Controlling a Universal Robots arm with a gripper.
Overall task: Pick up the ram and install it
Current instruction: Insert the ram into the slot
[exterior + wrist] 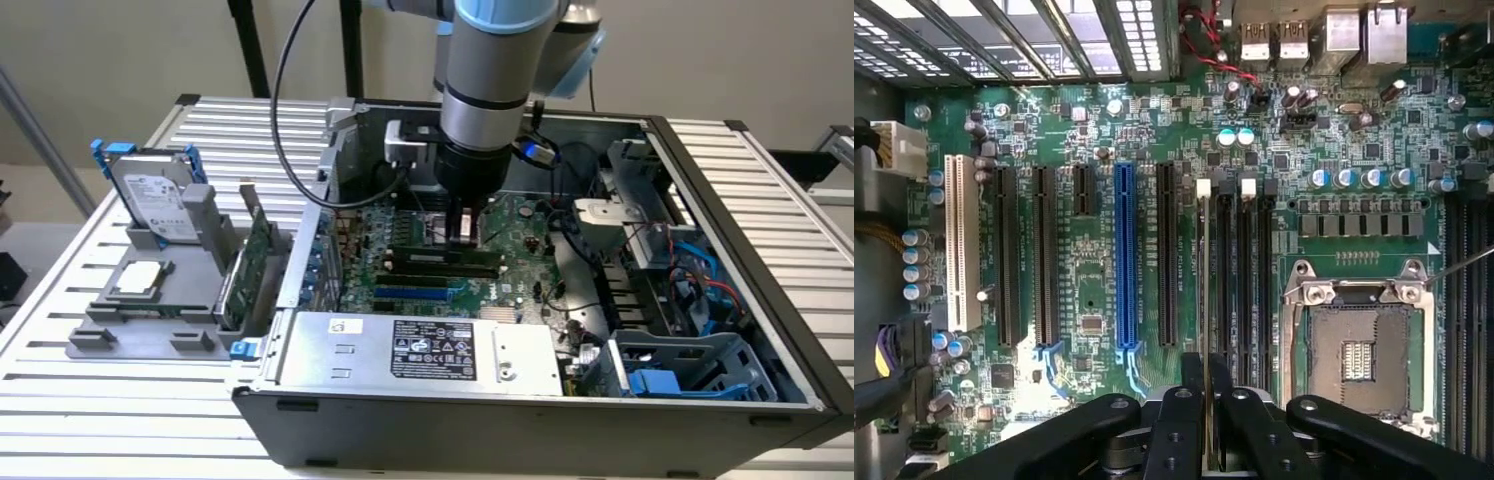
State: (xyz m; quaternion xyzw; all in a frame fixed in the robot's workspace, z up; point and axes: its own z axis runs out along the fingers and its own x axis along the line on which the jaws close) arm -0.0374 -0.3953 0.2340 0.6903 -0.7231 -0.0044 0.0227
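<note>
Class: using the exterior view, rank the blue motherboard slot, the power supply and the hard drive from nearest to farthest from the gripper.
Measured from the gripper:
1. Blue motherboard slot, just below it inside the case.
2. Power supply, along the case's front edge.
3. Hard drive, outside the case, far on the exterior view's left.

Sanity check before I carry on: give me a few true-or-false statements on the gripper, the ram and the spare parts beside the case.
1. The black gripper is shut on the thin, long ram stick. True.
2. The square silver processor chip sits in the motherboard's socket. False: it lies on the grey holder outside the case; the socket is empty.
3. The green expansion card stands in that holder. True.
4. The gripper hangs over the hard drive. False: it is over the green motherboard.
</note>
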